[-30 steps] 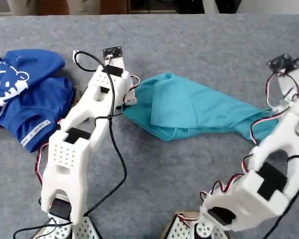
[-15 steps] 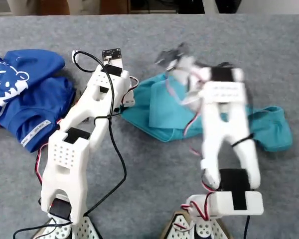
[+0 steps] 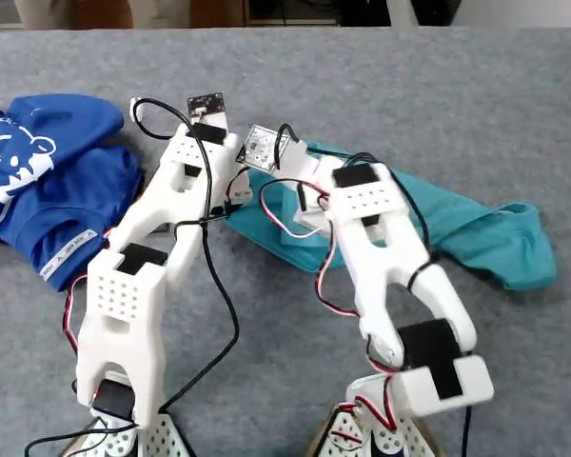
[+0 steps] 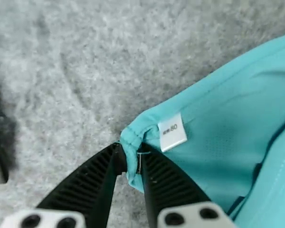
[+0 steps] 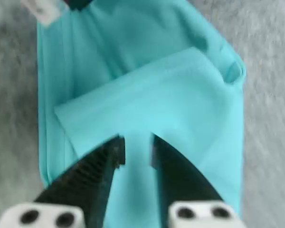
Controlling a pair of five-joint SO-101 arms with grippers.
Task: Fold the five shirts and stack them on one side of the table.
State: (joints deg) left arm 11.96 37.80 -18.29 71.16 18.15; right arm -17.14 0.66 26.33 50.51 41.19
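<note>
Teal shirt point(image 3: 457, 224) lay rumpled on the table point(image 3: 409, 86). Left fingers point(image 4: 92, 178) clenched its hem, the white label point(image 4: 172, 131) just past their tips. Right fingers point(image 5: 180, 175) stood slightly parted above a folded flap. Blue shirts point(image 3: 67, 181) lay right beside the left arm.

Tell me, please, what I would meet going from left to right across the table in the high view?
The blue shirts → left arm → right arm → loose end of the teal shirt.
</note>
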